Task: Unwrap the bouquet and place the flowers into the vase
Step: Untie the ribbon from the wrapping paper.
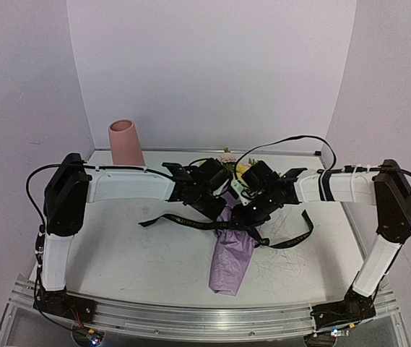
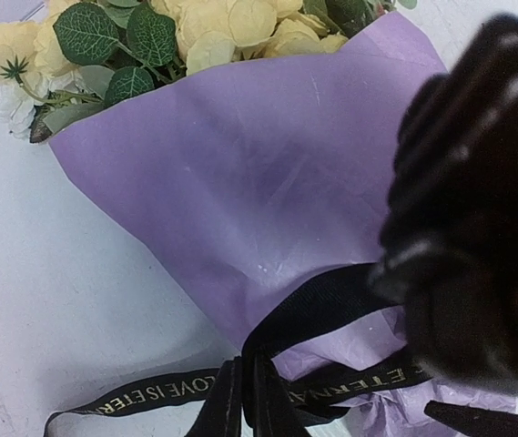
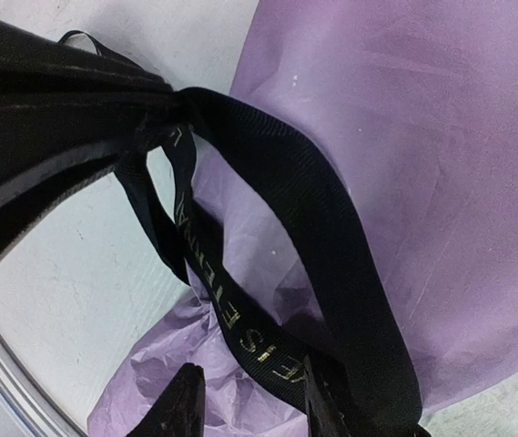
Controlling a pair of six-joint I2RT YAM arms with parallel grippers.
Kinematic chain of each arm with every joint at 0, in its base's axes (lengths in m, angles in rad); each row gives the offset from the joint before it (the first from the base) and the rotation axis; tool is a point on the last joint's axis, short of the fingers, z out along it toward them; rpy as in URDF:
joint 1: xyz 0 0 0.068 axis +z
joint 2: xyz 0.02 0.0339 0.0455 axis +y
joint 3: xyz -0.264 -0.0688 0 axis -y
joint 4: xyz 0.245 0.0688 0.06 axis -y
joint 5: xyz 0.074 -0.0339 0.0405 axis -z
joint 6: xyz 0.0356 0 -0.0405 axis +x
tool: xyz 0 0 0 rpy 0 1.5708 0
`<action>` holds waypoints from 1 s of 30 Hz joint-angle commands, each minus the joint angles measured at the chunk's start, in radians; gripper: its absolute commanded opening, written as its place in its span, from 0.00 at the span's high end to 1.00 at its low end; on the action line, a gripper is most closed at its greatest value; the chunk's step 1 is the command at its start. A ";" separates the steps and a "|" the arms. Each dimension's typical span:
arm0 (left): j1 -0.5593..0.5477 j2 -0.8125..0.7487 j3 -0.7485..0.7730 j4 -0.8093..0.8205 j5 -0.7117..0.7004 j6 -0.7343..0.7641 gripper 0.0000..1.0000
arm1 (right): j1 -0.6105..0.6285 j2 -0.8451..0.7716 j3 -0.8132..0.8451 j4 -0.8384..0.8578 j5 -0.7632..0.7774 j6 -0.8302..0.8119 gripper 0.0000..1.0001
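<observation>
The bouquet (image 1: 232, 249) lies on the table, its lilac paper cone (image 2: 249, 173) pointing toward me and the yellow flowers (image 2: 227, 23) with green leaves at its far end. A black ribbon (image 2: 322, 305) with gold lettering loops loosely round the cone's neck. My left gripper (image 2: 243, 405) is shut on that ribbon just left of the neck. My right gripper (image 3: 254, 410) hovers over the crinkled neck, its fingers apart, with the ribbon (image 3: 304, 209) running across its right finger. The salmon-pink vase (image 1: 126, 142) stands upright at the back left.
Loose ribbon ends trail across the table to the left (image 1: 163, 219) and to the right (image 1: 297, 235) of the bouquet. White walls enclose the table on three sides. A metal rail (image 1: 191, 318) runs along the near edge.
</observation>
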 commanded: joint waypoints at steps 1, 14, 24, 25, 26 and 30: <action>0.007 0.002 0.030 0.015 0.030 -0.025 0.93 | 0.005 0.013 0.031 -0.002 0.047 0.020 0.60; 0.019 0.005 0.029 0.017 0.071 -0.054 0.93 | 0.005 0.024 0.012 0.000 0.079 0.033 0.52; 0.031 0.000 0.017 0.017 0.079 -0.089 0.93 | 0.005 -0.029 -0.056 0.009 0.058 0.063 0.71; 0.031 -0.002 0.013 0.017 0.078 -0.092 0.93 | 0.005 -0.038 -0.061 0.009 0.062 0.065 0.74; 0.032 -0.004 0.009 0.017 0.077 -0.096 0.93 | 0.005 -0.048 -0.065 0.008 0.065 0.067 0.77; 0.033 -0.016 -0.015 0.017 0.069 -0.113 0.93 | 0.005 -0.098 -0.083 0.006 0.083 0.083 0.84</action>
